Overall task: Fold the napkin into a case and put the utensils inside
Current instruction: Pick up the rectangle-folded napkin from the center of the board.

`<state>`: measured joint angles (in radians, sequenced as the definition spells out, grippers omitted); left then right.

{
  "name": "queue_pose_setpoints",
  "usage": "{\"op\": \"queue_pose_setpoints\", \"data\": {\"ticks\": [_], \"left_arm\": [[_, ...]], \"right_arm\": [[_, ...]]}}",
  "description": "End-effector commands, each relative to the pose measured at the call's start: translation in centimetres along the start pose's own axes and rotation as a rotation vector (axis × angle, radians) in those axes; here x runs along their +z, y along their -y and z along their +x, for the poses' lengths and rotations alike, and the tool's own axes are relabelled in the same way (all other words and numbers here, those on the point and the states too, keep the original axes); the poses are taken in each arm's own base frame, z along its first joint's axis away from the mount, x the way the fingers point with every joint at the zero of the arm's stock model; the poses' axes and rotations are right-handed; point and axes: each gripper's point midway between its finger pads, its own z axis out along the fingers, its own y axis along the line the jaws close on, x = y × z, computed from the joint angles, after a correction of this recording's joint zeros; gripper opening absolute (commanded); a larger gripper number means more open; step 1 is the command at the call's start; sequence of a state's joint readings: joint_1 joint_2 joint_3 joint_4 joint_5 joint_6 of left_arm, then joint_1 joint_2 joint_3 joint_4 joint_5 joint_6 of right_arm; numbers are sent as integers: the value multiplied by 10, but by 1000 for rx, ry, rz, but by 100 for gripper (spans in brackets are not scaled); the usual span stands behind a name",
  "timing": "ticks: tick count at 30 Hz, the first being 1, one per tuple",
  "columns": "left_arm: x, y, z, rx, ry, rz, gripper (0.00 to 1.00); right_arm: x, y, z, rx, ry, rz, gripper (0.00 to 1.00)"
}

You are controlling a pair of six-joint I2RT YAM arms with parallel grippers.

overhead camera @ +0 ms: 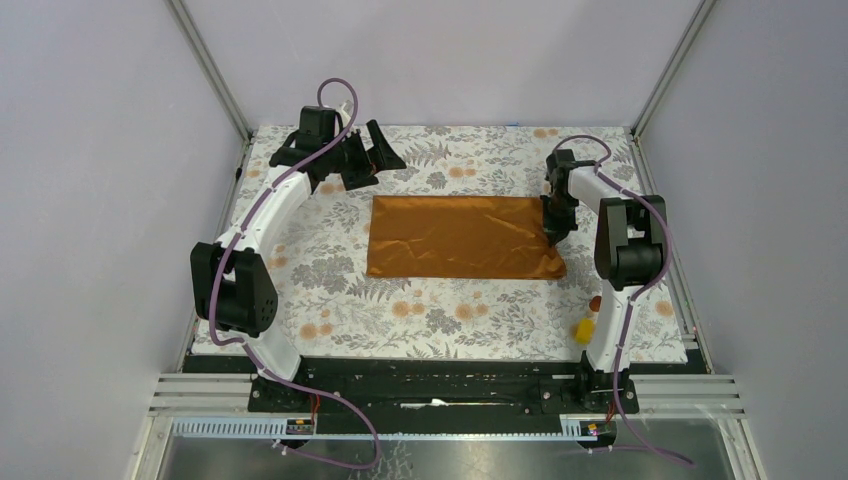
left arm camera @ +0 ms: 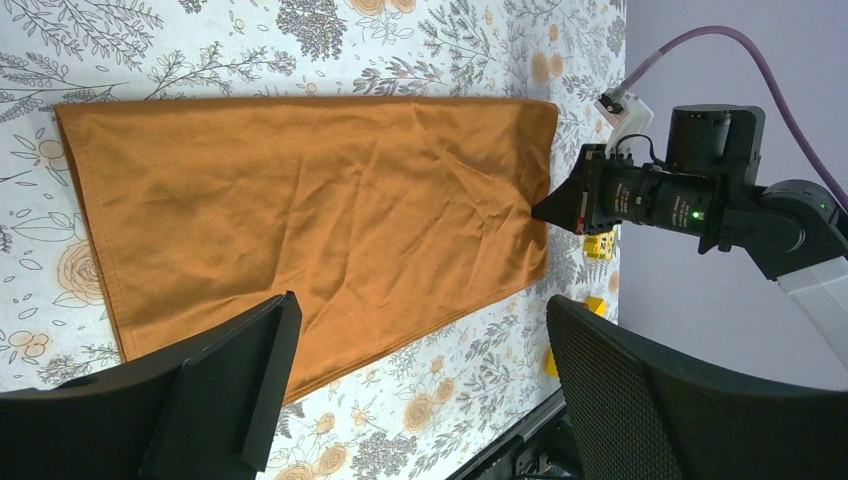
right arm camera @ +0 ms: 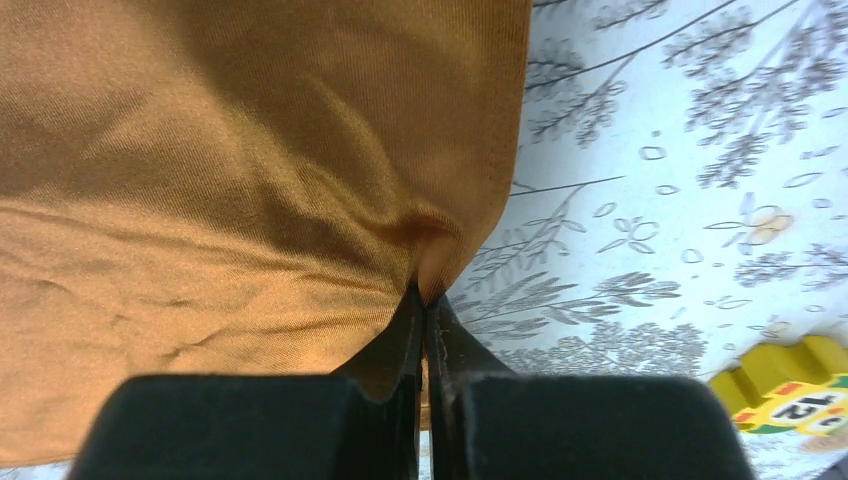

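One marking: "12" is read on the yellow block (right arm camera: 790,385) (partly cropped).
Napkin (overhead camera: 462,237): right edge is clamped in the closed right gripper (right arm camera: 428,300).
Left gripper (overhead camera: 372,152): spread wide, nothing held.

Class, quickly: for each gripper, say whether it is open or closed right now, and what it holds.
Left gripper: open, holding nothing.
Right gripper: closed, pinching the edge of the napkin.
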<state>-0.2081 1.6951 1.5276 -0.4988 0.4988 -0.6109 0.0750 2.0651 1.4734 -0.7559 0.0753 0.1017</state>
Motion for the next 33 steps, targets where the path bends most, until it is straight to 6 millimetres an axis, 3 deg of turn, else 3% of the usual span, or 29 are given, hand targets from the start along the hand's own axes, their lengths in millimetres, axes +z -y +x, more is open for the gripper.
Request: {"op": "queue_pose_setpoints", "data": {"ticks": [1, 8, 10, 14, 18, 22, 25, 33], "left_arm": [[-3, 10, -5, 10, 21, 53, 99], [-3, 12, -4, 12, 21, 60, 99], [-4, 13, -4, 12, 23, 61, 99], [-4, 14, -4, 11, 21, 65, 99], [-5, 15, -4, 11, 21, 70, 99], [-5, 15, -4, 13, 22, 70, 99], [-6, 15, -5, 15, 26, 68, 99], [-10, 14, -10, 16, 43, 66, 99]], "right_arm": [[12, 48, 3, -41, 0, 203, 0], [-21, 95, -20, -69, 80, 447, 0], [-32, 97, -26, -75, 123, 452, 0], [-45, 79, -32, -62, 188, 354, 0], [-52, 45, -32, -90, 209, 263, 0], [-57, -10, -27, -137, 212, 171, 0], [-59, -62, -21, -205, 191, 70, 0], [-58, -162, -13, -318, 163, -99, 0]]}}
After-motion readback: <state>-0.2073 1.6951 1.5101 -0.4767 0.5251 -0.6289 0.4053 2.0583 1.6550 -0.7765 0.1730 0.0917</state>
